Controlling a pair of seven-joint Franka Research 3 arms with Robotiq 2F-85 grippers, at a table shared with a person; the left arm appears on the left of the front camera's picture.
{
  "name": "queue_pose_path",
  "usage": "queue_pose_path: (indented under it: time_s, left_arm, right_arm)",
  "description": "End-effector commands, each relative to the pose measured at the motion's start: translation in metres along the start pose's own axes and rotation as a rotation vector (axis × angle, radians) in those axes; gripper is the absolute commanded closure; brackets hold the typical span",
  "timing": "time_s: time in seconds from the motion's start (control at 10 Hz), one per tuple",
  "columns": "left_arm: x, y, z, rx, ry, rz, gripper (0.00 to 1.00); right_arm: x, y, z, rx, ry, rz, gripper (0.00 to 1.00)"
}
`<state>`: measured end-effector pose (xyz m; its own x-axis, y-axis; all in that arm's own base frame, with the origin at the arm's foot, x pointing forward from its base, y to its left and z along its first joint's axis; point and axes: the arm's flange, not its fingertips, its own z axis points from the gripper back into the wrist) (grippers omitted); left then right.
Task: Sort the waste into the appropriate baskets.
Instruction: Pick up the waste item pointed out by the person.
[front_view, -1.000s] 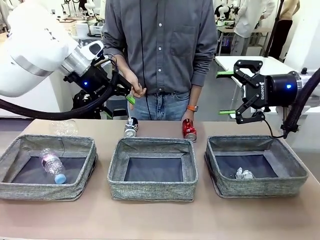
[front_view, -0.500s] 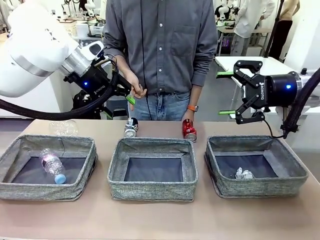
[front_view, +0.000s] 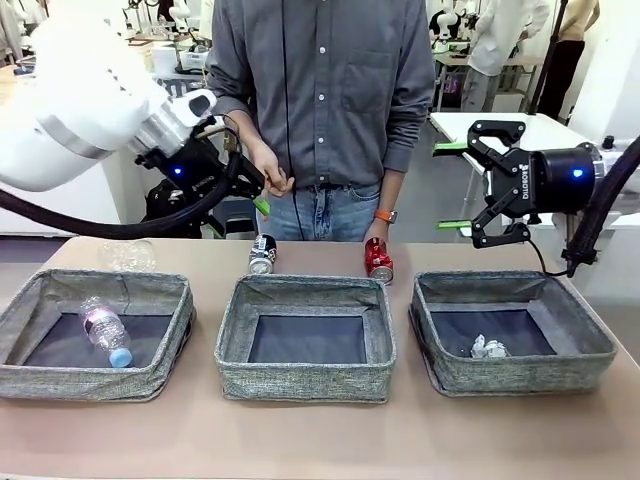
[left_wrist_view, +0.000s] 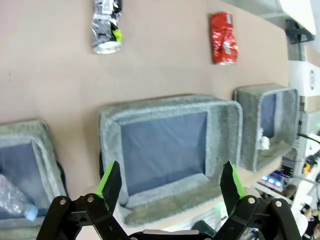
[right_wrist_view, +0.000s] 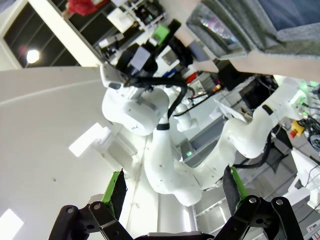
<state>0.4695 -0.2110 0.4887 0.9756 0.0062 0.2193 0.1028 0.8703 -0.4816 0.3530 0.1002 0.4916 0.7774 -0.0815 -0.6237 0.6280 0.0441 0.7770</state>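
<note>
Three grey baskets stand in a row: left (front_view: 95, 385), middle (front_view: 305, 385), right (front_view: 520, 378). A pink-labelled bottle (front_view: 104, 330) with a blue cap lies in the left one, and a white-silver wad (front_view: 487, 349) in the right one. Another clear bottle (front_view: 127, 255) lies behind the left basket. Behind the middle basket are a black-and-white can (front_view: 262, 254) and a red can (front_view: 379, 260). My left gripper (front_view: 240, 212) hangs open and empty above the far edge, over the middle basket (left_wrist_view: 165, 105) in its wrist view (left_wrist_view: 170, 182). My right gripper (front_view: 453, 186) is open, high above the right basket.
A person stands at the far side. One hand (front_view: 375, 232) is right behind the red can, the other (front_view: 272, 183) close to my left gripper. The left wrist view takes in both cans (left_wrist_view: 106, 27) (left_wrist_view: 223, 31) and bare table around them.
My left arm has shifted slightly. The right arm, the cans, the bottles and the wad have stayed put.
</note>
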Motion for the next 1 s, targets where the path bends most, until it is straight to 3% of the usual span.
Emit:
queue_pose_path:
  time_s: [0.0, 0.2, 0.3, 0.5, 0.9]
  left_arm:
    - [0.034, -0.009, -0.019, 0.108, -0.015, 0.003, 0.0]
    - [0.072, -0.012, -0.057, 0.263, -0.055, 0.022, 0.0]
    - [0.082, -0.014, -0.073, 0.274, 0.007, -0.002, 0.0]
    - [0.098, -0.014, -0.108, 0.357, -0.018, 0.009, 0.0]
    - [0.097, 0.007, -0.158, 0.482, -0.138, 0.044, 0.0]
  right_arm:
    - [-0.003, 0.004, -0.002, 0.018, 0.014, -0.007, 0.0]
    - [-0.003, 0.004, -0.002, 0.018, 0.014, -0.007, 0.0]
    - [-0.003, 0.004, -0.002, 0.018, 0.014, -0.007, 0.0]
    - [-0.003, 0.004, -0.002, 0.018, 0.014, -0.007, 0.0]
    - [-0.003, 0.004, -0.002, 0.018, 0.014, -0.007, 0.0]
